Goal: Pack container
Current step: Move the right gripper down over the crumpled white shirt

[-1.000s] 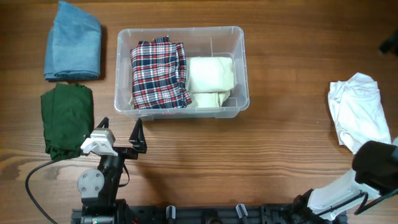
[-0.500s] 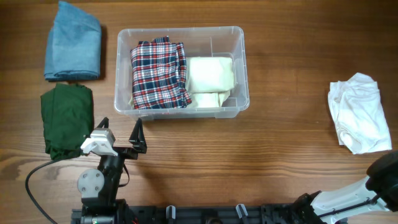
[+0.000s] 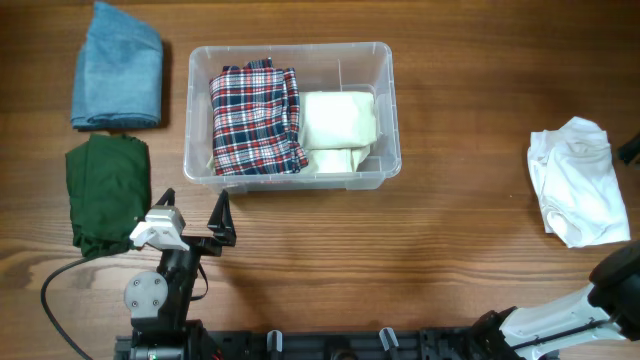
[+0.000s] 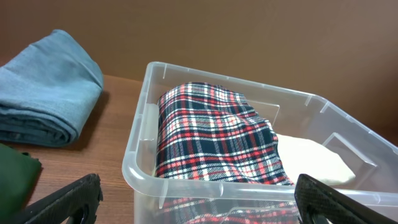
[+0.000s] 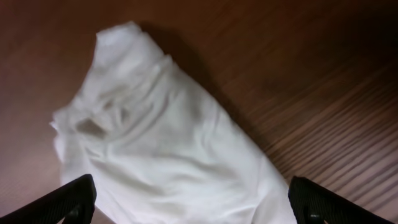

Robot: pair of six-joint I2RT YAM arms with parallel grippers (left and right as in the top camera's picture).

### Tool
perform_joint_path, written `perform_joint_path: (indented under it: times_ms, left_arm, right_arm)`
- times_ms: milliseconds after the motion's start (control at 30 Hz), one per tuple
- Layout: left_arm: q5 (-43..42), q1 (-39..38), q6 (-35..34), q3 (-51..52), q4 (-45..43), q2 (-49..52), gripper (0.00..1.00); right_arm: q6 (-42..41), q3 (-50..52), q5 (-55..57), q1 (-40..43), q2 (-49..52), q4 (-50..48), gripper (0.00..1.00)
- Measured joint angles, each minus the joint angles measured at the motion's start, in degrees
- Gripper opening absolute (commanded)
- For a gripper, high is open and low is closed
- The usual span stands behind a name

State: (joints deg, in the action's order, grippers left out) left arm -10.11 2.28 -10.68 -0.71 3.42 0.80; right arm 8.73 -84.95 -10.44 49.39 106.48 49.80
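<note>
I read the container (image 3: 290,181) at upper centre of the overhead frame, with a plaid cloth (image 3: 256,120) and a cream cloth (image 3: 340,125) side by side inside. The left gripper (image 3: 193,203) is below it, fingers wide, empty. The right gripper (image 5: 193,199) hangs over the white cloth (image 5: 161,143), fingers wide, empty.

The right arm (image 3: 620,288) has drawn back, uncovering the white cloth's (image 3: 575,180) corner.
</note>
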Motion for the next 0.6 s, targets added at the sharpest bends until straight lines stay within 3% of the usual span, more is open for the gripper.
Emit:
perform_joint_path:
  times_ms: [233,367,600]
  left_arm:
    - [0.0,0.0,0.0,0.0,0.0,0.0,1.00]
    - [0.0,0.0,0.0,0.0,0.0,0.0,1.00]
    - [0.0,0.0,0.0,0.0,0.0,0.0,1.00]
  right_arm:
    - [0.5,10.7,0.4,0.2,0.0,-6.1,1.00]
    - [-1.2,11.6,1.0,1.1,0.0,-6.4,1.00]
    - [-26.9,11.8,9.5,8.2,0.0,4.5,1.00]
